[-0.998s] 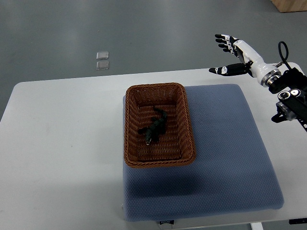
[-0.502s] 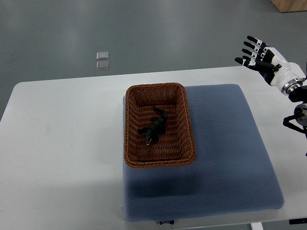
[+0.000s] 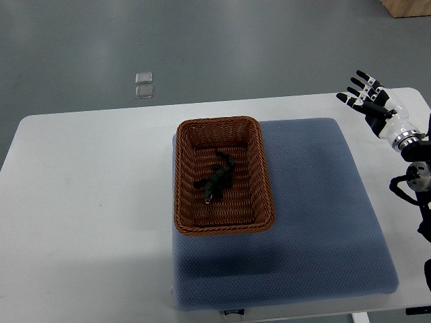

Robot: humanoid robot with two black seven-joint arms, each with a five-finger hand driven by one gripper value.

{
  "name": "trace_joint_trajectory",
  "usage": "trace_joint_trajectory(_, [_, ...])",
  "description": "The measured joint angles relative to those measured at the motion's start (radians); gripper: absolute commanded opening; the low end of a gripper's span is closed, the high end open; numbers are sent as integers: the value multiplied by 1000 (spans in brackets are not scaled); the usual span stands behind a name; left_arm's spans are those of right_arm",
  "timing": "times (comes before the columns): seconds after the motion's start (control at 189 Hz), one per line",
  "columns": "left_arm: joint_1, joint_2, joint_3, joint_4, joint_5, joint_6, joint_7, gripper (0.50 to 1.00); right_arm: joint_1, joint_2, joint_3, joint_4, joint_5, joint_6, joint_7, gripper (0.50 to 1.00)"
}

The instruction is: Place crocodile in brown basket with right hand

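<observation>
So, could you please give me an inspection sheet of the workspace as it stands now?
Surface: white table with a blue mat on it.
Job's things: crocodile lies inside the brown basket, which sits on the mat.
Clutter: nothing seen.
Grippers: right hand open and empty, over the table's far right corner; left hand not in view.
Cables: black cable looped beside the right arm.
Surroundings: grey floor, two small clear squares on it, wooden object at top right.
</observation>
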Motion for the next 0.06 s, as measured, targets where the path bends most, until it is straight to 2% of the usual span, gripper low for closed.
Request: trace_joint_trajectory(0.058, [0, 0, 0, 0, 0, 0, 0, 1000, 0, 2, 0, 0, 0, 0, 0, 930])
